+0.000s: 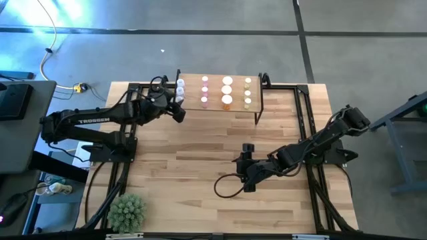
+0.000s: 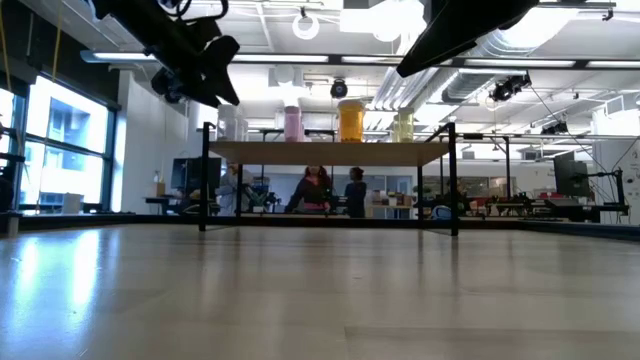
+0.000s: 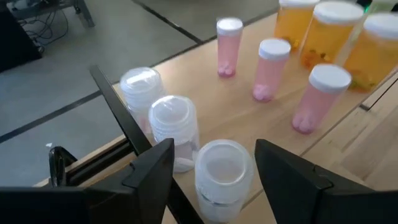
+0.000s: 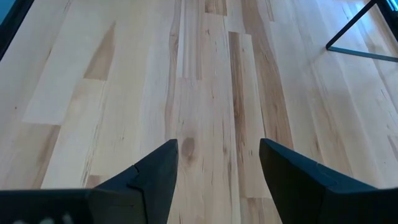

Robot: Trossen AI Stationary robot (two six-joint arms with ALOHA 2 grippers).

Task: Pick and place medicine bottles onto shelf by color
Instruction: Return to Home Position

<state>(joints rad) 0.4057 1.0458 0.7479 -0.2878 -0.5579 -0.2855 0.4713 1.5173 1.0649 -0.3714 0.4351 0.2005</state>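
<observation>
We see the left end effector (image 3: pixel 214 155) at the shelf's (image 1: pixel 215 95) left end, its jaws spread wide and holding nothing; the nearest clear bottle (image 3: pixel 221 177) shows in the gap between them, seemingly untouched, with two more clear bottles (image 3: pixel 166 124) lined up beyond it toward the shelf's far edge; each stands upright, long axis vertical, cap up. We judge the coming move to turn on this: the clear row lies straight ahead of the spread fingers, so a retreat to home should go back and up from the shelf, with no sideways sweep. Further along the shelf stand the pink bottles (image 3: pixel 270 68), then the orange bottles (image 3: pixel 329 31), then the yellowish bottles (image 1: pixel 247 93) at its right end; we take the sorting as done. The right end effector (image 4: pixel 217 149) hangs well apart from the shelf, over bare desk (image 1: pixel 200 153) on its near side, jaws likewise apart and empty; the left arm (image 1: pixel 107 115) is by far the nearer. The only writing we can read is TROSSEN (image 1: pixel 87 120) on that arm; no bottle label is legible
</observation>
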